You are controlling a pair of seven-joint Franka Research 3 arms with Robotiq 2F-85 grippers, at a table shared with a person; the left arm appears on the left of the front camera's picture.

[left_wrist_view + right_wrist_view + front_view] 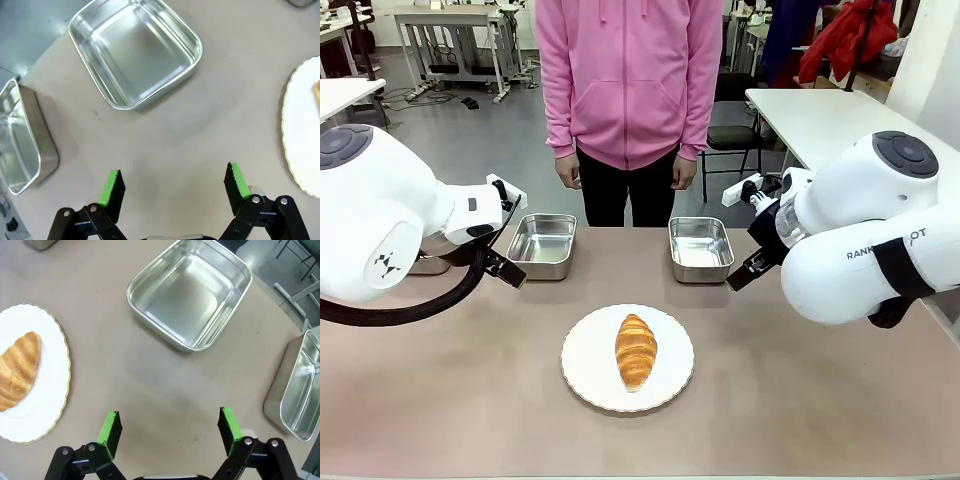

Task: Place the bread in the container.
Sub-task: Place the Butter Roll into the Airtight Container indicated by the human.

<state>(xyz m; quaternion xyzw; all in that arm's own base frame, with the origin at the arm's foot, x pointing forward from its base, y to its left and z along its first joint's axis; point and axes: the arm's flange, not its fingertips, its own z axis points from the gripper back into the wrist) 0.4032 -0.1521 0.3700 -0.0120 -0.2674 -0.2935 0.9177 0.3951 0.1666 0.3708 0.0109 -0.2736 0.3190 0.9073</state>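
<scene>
Two shiny steel pans are seen at upper centre of the front view, the left pan (542,245) and the right pan (700,248). Both are set on the tabletop (800,400) near its far edge, and both are empty. In the left wrist view a third pan (20,145), also empty, is cut by the left edge of the frame. In the right wrist view a fourth pan (297,390) is cut by the right edge, and nothing is seen in it.

The bread (636,350), a golden-brown croissant with ridged segments and tapered ends, is laid lengthwise in the middle of a round white scallop-edged plate (582,375). It is found at lower centre of the front view, well apart from every pan.

The left tool (173,176) is released, its green pads (111,186) spread wide over bare tabletop with nothing between them. The right tool (169,415) is likewise released and empty.

A person (628,70) in a pink hooded top is seen at the far edge, hands hanging at the sides.
</scene>
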